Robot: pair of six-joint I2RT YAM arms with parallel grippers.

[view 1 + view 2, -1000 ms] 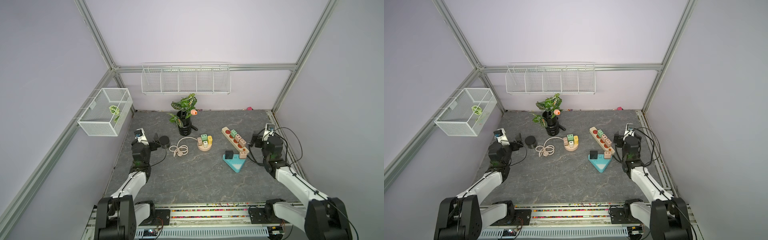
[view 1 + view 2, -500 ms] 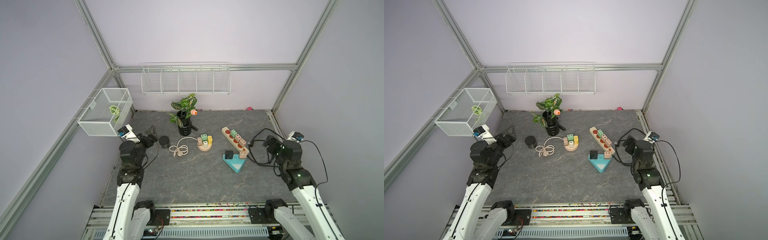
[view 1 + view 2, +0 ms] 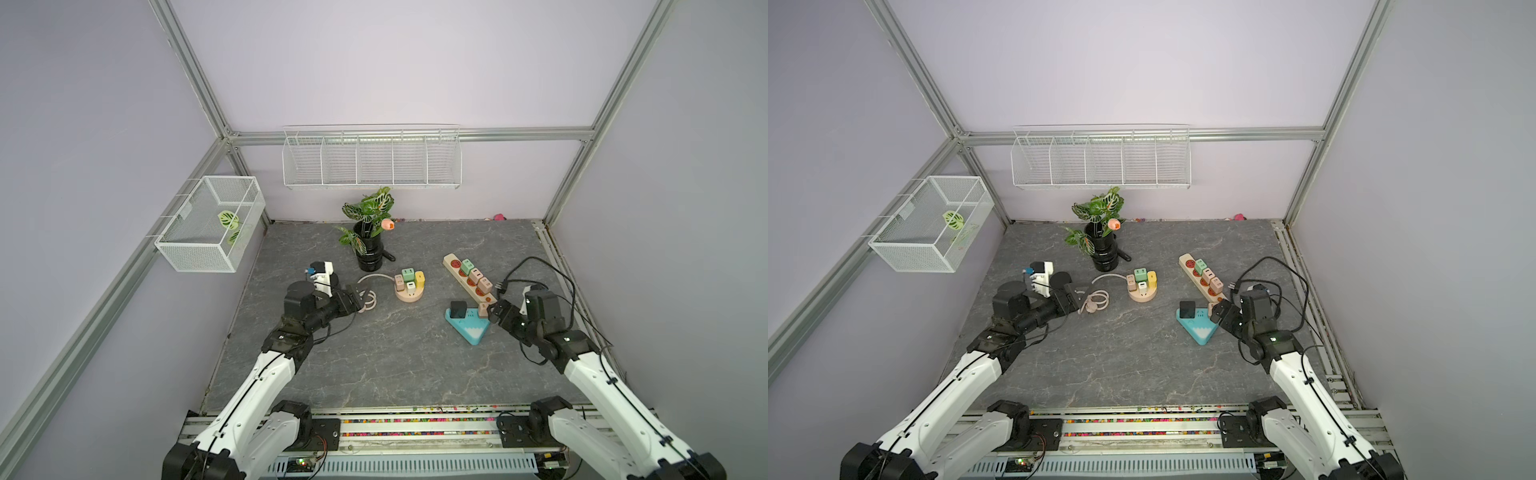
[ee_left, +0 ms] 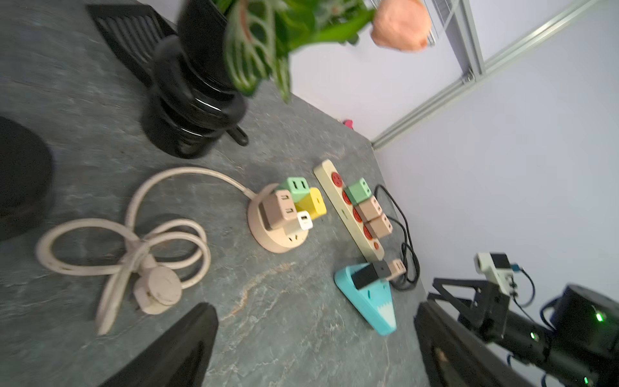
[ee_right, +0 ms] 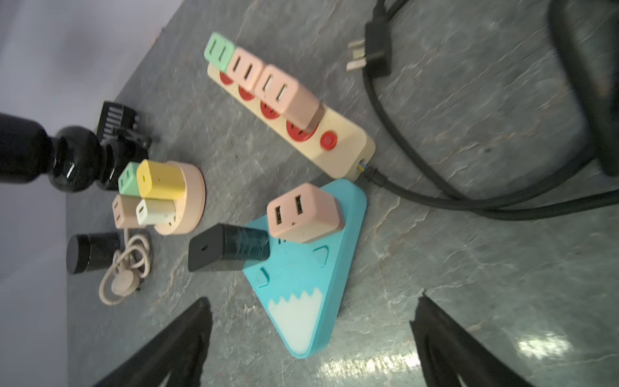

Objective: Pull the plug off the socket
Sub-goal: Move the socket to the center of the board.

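- Tabletop [image 3: 374, 365]: grey, marbled, flat.
- Black vase [image 3: 369, 259]: upright, toward the far wall, with leaves in it.
- Beige cord [image 3: 1096, 301]: coiled, running to the round beige socket base [image 3: 409, 295].
- Cream power strip [image 3: 451, 262]: lying diagonally, right of centre.
- Teal triangular socket [image 3: 473, 332]: just beside the strip's near end.
- Black cable [image 5: 469, 205]: looped, near the right edge.

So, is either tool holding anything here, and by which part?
Nothing is held: the left tool and the right tool both stand open and empty.
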